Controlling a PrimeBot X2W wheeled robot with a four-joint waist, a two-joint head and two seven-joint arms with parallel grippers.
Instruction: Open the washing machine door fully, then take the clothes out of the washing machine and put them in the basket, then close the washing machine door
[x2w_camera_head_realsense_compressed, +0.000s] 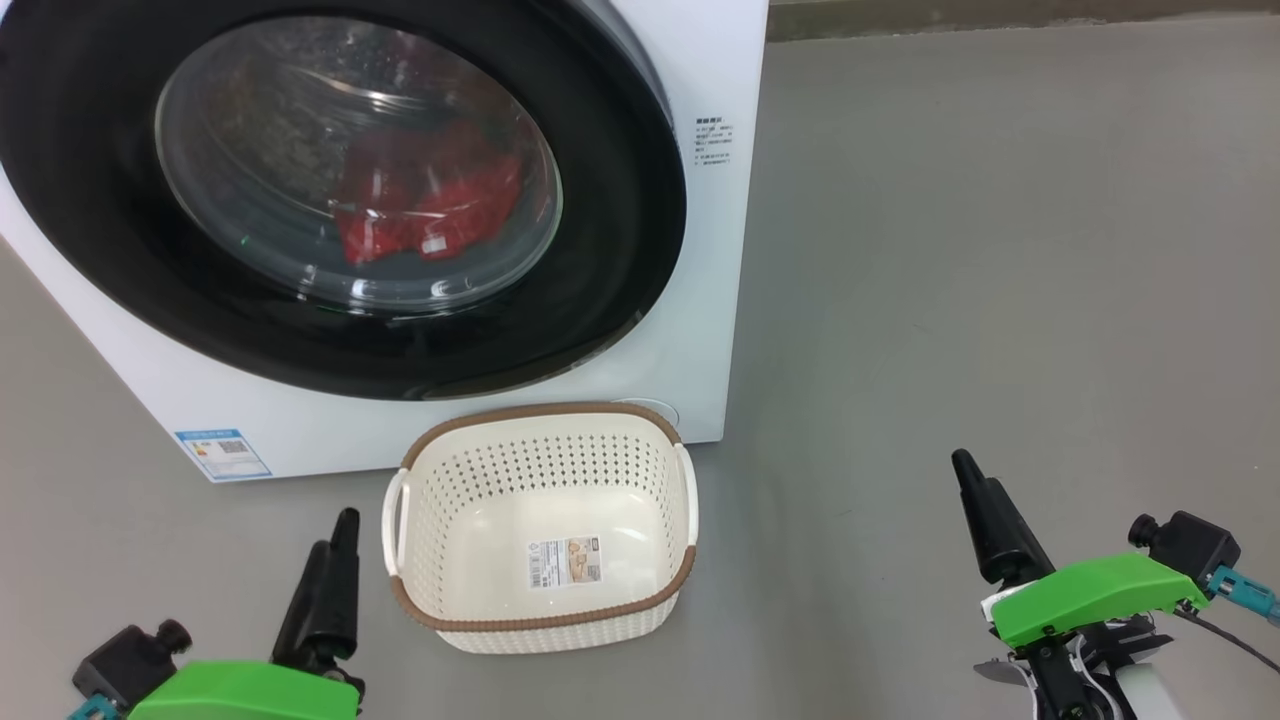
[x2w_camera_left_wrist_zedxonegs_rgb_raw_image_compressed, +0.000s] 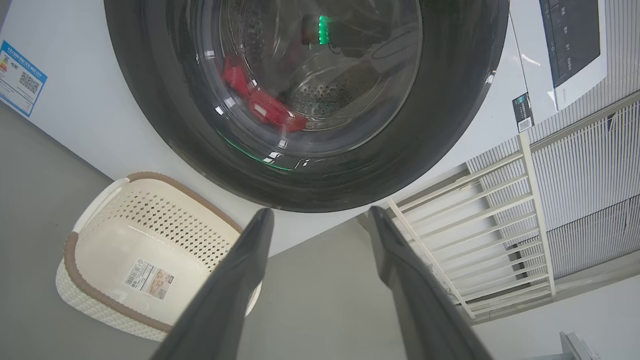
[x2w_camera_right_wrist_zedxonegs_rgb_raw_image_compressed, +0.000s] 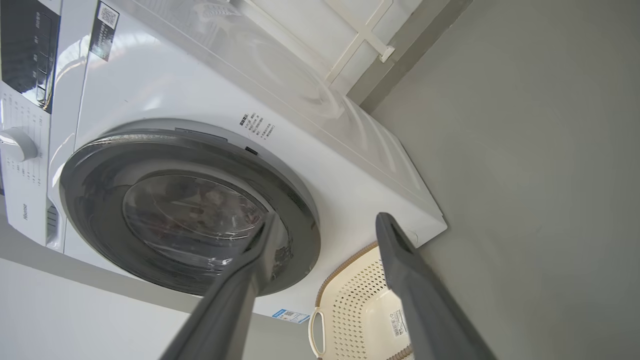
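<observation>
Jaws apart on left gripper (x2w_camera_left_wrist_zedxonegs_rgb_raw_image_compressed: 320, 215) and right gripper (x2w_camera_right_wrist_zedxonegs_rgb_raw_image_compressed: 327, 220), gripping nothing; door (x2w_camera_head_realsense_compressed: 600, 250) slightly ajar, clothes (x2w_camera_head_realsense_compressed: 420, 205) inside washing machine (x2w_camera_head_realsense_compressed: 700, 300), basket (x2w_camera_head_realsense_compressed: 540, 410) empty, so all three steps left.

Green wrist covers (x2w_camera_head_realsense_compressed: 1090, 595), tapered black fingers (x2w_camera_head_realsense_compressed: 992, 522)

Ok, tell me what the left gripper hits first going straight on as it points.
Probably the washing machine door, at its lower black rim: the left gripper aims there, the basket off to one side. Depth is unclear.
</observation>
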